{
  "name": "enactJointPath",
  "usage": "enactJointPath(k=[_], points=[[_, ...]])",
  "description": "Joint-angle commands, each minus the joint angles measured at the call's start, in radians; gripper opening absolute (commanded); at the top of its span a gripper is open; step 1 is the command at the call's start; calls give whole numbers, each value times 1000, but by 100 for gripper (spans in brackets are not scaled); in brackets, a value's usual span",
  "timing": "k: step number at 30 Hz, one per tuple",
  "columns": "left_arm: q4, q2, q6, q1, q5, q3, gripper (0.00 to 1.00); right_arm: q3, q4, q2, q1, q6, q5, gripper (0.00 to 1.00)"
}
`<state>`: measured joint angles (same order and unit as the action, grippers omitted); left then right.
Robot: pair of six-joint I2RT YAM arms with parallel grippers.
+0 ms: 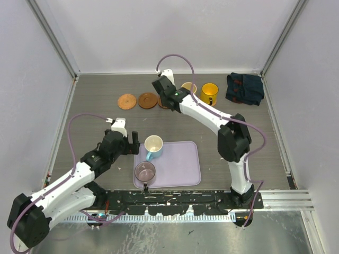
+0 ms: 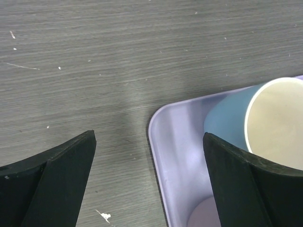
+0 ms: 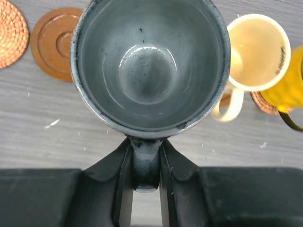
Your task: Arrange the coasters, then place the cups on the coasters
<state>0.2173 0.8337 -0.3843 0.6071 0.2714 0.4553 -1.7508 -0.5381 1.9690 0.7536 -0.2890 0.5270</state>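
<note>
Gripping arm: we find the right gripper (image 3: 146, 163) clamped on the handle of the grey-green cup (image 3: 149, 66), which is held mouth up above the far middle of the table (image 1: 95, 121).
Under the held cup: there is open air, because it hangs clear of the table.
Left gripper (image 2: 149, 161): jaws spread wide and holding nothing, straddling a corner of the lavender tray (image 2: 175, 142).
Light blue cup (image 2: 227, 118): on the tray's far left corner, just beside one finger (image 2: 246, 189).
Mauve cup (image 1: 145, 172): on the tray's near left corner.
Bare coasters: the left coaster (image 1: 126, 100) and the middle coaster (image 1: 148, 100) lie side by side, left of the right gripper.
Third coaster (image 1: 162, 104): we see it partly covered by the right arm.
Cream cup (image 3: 258, 52) and orange-yellow cup (image 3: 289, 80): just right of the held cup, with a coaster edge showing under each.
Dark blue cloth (image 1: 244, 88): far right corner.
</note>
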Motion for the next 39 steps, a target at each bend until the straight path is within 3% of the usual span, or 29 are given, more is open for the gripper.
enactJointPath(k=[1, 11, 39], points=[[-37, 23, 31, -20, 42, 66, 97, -235, 24, 91, -48, 36, -57, 1], [-22, 23, 30, -48, 21, 73, 97, -430, -21, 282, -115, 7, -132, 1], [-30, 42, 16, -50, -2, 57, 97, -349, 28, 318, -115, -10, -156, 1]])
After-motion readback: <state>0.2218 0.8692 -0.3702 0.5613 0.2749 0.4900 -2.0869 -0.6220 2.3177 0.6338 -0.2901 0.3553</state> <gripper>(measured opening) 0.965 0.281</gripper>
